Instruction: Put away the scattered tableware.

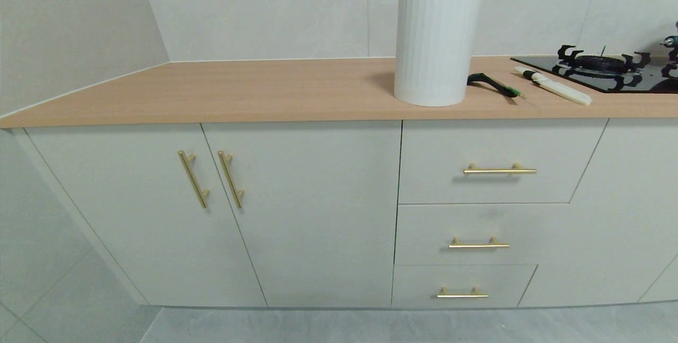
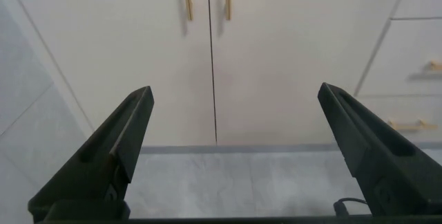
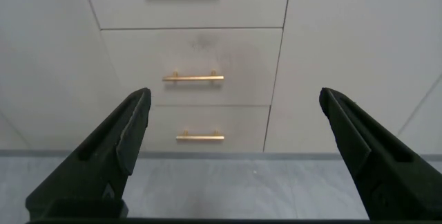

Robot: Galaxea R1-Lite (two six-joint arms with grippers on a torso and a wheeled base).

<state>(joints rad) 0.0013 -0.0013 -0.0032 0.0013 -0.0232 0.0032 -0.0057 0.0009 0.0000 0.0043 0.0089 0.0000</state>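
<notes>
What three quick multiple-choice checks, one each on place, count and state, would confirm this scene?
1. The black-and-green utensil lies: A. on the counter beside the white canister; B. in a drawer; C. on the floor.
2. The stack's gold drawer handles number: A. two; B. three; C. five.
3. The left gripper is: A. shut on a knife; B. shut on a handle; C. open and empty.
Answers: 1 A, it rests on the wood just right of the canister; 2 B, one bar on each of three drawers; 3 C, its fingers stand wide apart with nothing between.
</notes>
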